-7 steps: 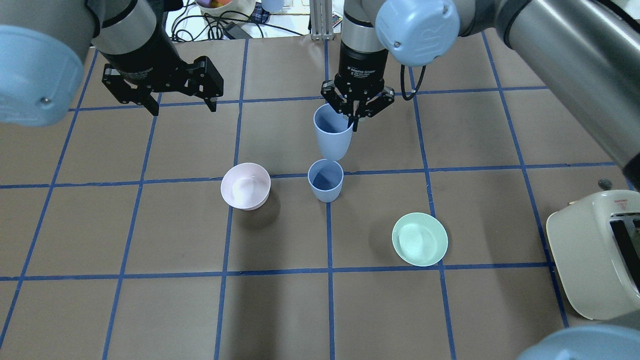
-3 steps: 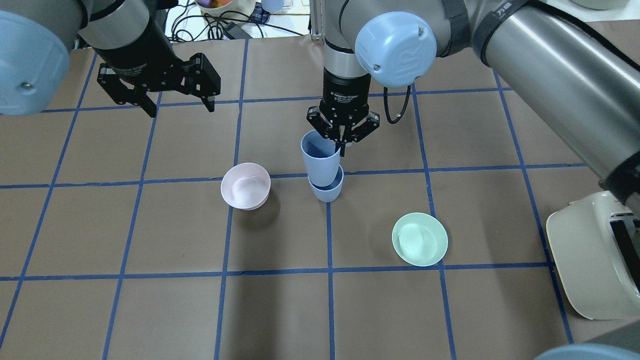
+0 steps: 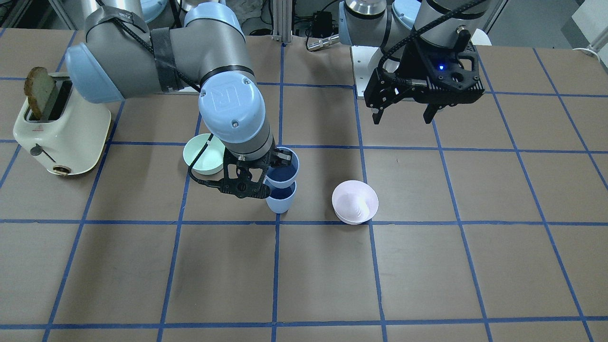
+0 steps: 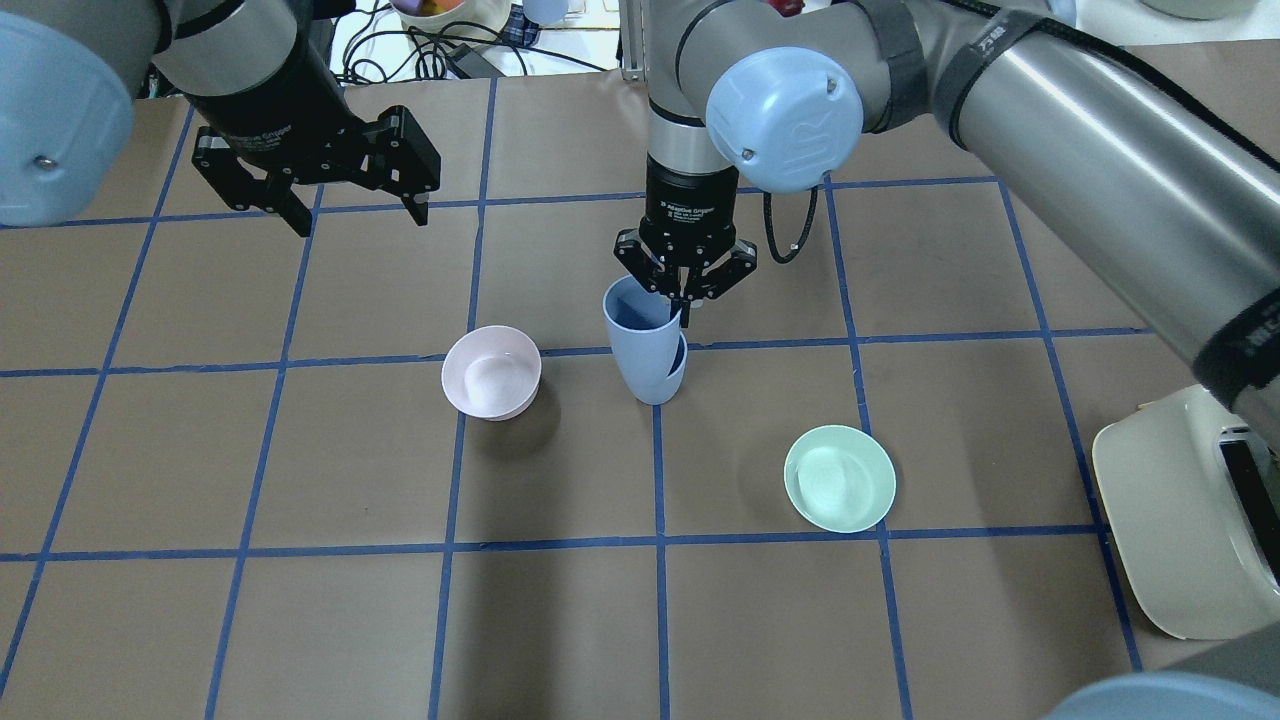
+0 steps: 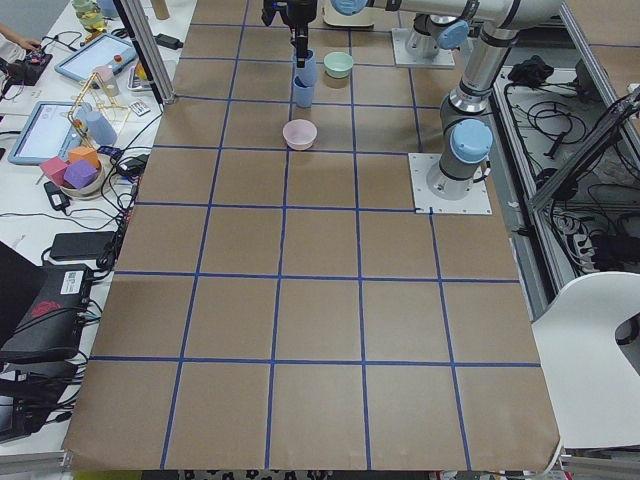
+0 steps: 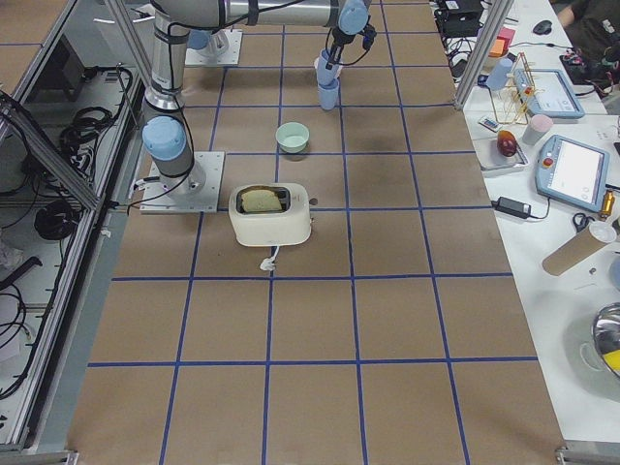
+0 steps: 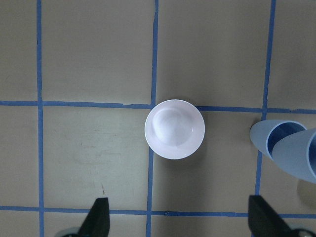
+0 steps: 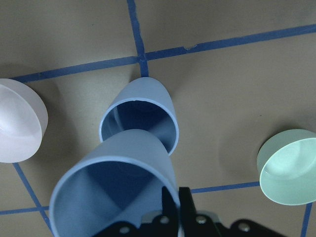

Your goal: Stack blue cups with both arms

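near you, the toaster (image 4: 1180, 520) and mint bowl (image 4: 840, 478) sit on the tabletop (image 4: 300, 620). farther, beside the pink bowl (image 4: 490, 372), your right fingers (image 4: 640, 265) pinch the tilted blue cup (image 4: 640, 330) by its rim, base inside the standing blue cup (image 3: 280, 203). left fingers (image 4: 408, 175) hang spread. front view shows bread (image 3: 39, 95) in the toaster; overhead crops it. joint cap (image 3: 231, 107) reads "ur".

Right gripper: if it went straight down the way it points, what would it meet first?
Likely the lower blue cup: the right gripper, shut on the upper blue cup, hangs above its rim, though depth is unclear.
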`<state>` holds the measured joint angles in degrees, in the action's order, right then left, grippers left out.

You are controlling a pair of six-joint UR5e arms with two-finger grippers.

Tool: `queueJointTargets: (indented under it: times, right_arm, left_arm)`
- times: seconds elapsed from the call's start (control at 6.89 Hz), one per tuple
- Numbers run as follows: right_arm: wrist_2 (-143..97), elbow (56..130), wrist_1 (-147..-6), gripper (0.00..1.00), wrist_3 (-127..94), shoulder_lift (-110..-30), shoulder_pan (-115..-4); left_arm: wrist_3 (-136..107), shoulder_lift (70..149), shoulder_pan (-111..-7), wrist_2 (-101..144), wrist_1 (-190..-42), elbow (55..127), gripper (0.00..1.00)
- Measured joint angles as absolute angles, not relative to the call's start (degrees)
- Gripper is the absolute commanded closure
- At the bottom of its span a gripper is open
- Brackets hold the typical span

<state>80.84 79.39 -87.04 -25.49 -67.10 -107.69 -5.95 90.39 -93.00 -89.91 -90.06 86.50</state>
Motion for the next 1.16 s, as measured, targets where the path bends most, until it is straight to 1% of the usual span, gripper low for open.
queueJointTargets:
  times: [0.15, 0.29, 0.58, 0.87, 1.16]
  right_arm:
    - [81.05, 79.80, -87.73, 0.04, -25.45, -67.02, -107.71]
    - [81.37, 80.01, -88.11, 0.00, -25.53, -67.04, -107.67]
    - [81.89, 79.24, -88.11, 0.00, -25.39, -67.45, -107.06]
    - [86.10, 76.37, -88.46, 0.00, -24.88, -68.09, -105.66]
    - [90.95, 74.12, -88.44, 0.00, -22.17, -69.80, -100.37]
  left_arm:
    - [-5.97, 90.37, -93.04, -90.06, -90.08, 86.49, 0.00]
    - [-5.97, 90.36, -93.05, -90.23, -90.08, 86.49, 0.00]
    - [-5.98, 90.30, -93.05, -90.43, -90.09, 86.48, 0.00]
    - [-5.98, 90.17, -93.07, -90.54, -90.09, 86.48, 0.00]
    - [-5.98, 90.10, -93.08, -90.59, -90.09, 86.48, 0.00]
